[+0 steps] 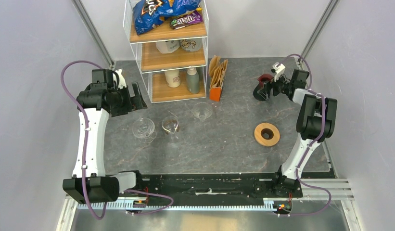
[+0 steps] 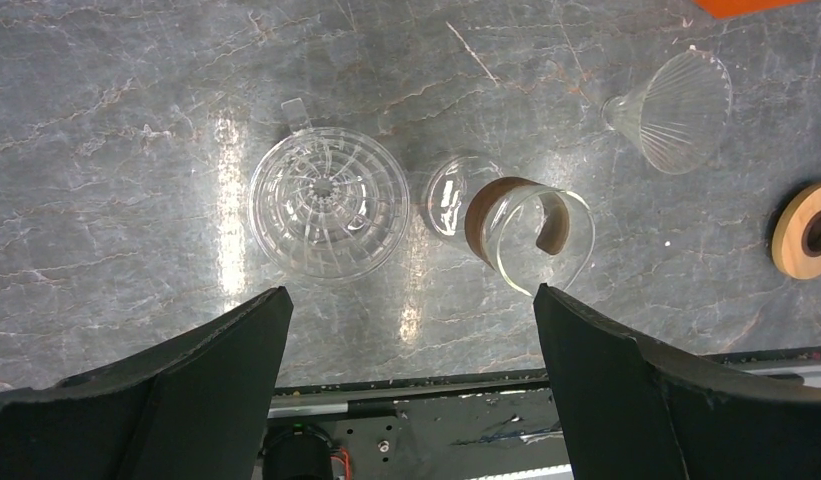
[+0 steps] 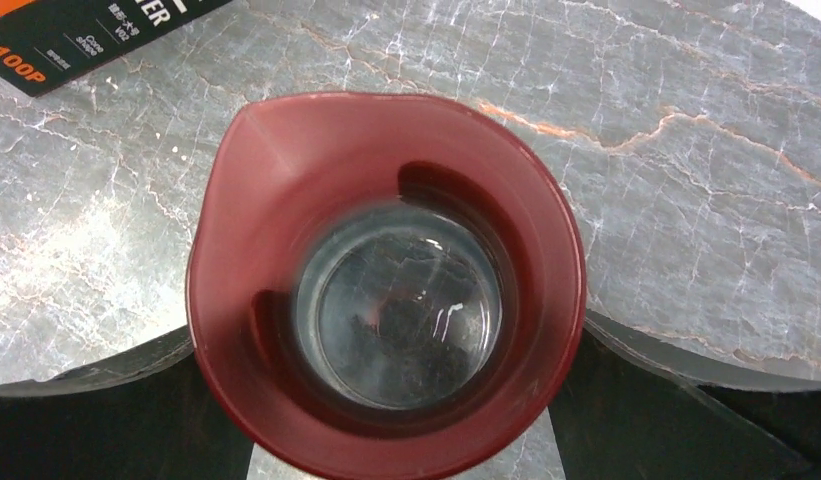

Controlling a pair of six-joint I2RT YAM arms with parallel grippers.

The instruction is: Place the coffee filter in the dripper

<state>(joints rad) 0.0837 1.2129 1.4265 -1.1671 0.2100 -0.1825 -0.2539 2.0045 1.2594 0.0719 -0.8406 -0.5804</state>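
Observation:
Brown paper coffee filters [image 1: 217, 69] stand upright in an orange box [image 1: 215, 91] beside the shelf. A clear glass dripper [image 1: 144, 129] with a handle sits on the table at front left, seen from above in the left wrist view as the dripper [image 2: 328, 205]. My left gripper [image 1: 133, 98] hangs above and left of it, left gripper [image 2: 411, 300] open and holding nothing. My right gripper [image 1: 262, 89] is at the back right, right gripper [image 3: 398, 420] open with one finger on each side of a dark red cup [image 3: 236, 200].
A glass carafe with a brown collar [image 2: 516, 232] stands right of the dripper. A bare glass cone [image 1: 202, 111] and a wooden ring [image 1: 267, 134] sit further right. A wire shelf [image 1: 167, 53] with snacks and bottles stands at the back.

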